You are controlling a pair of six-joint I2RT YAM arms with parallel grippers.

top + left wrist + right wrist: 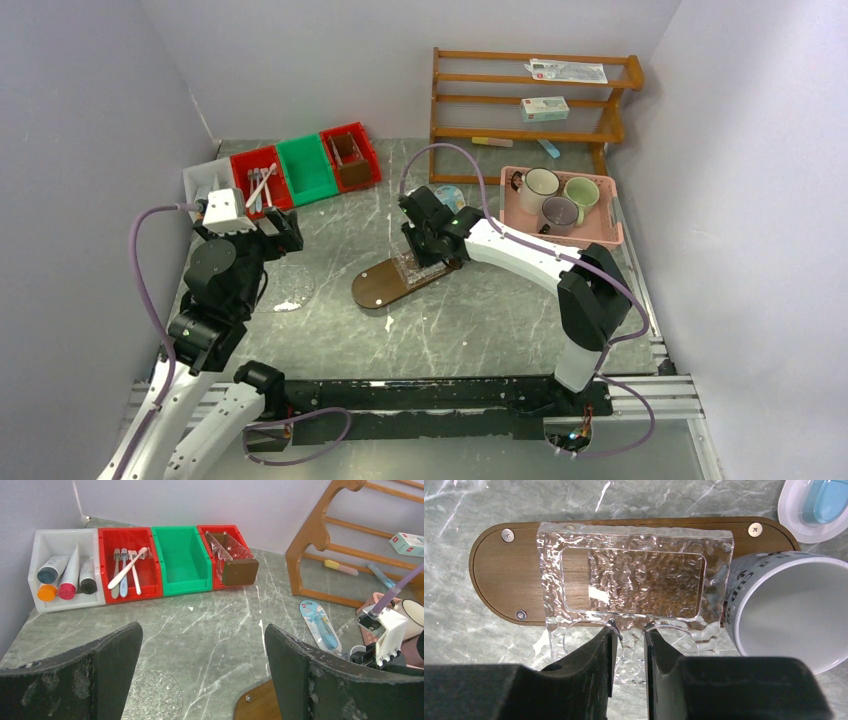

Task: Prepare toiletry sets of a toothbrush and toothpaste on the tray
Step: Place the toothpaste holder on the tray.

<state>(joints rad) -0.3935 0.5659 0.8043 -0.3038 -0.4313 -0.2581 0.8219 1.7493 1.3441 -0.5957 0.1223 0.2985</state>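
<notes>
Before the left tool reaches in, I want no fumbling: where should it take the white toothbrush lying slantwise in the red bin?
Mid-handle on the white toothbrush, probably from straight above, jaws across the shaft: it lies slanted over the other toothbrushes, so its middle looks free.

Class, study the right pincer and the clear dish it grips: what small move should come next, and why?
Probably nudge the clear dish farther onto the tray before letting go: the right pincer pinches its near wall, and that side overhangs the tray's near edge.
</notes>
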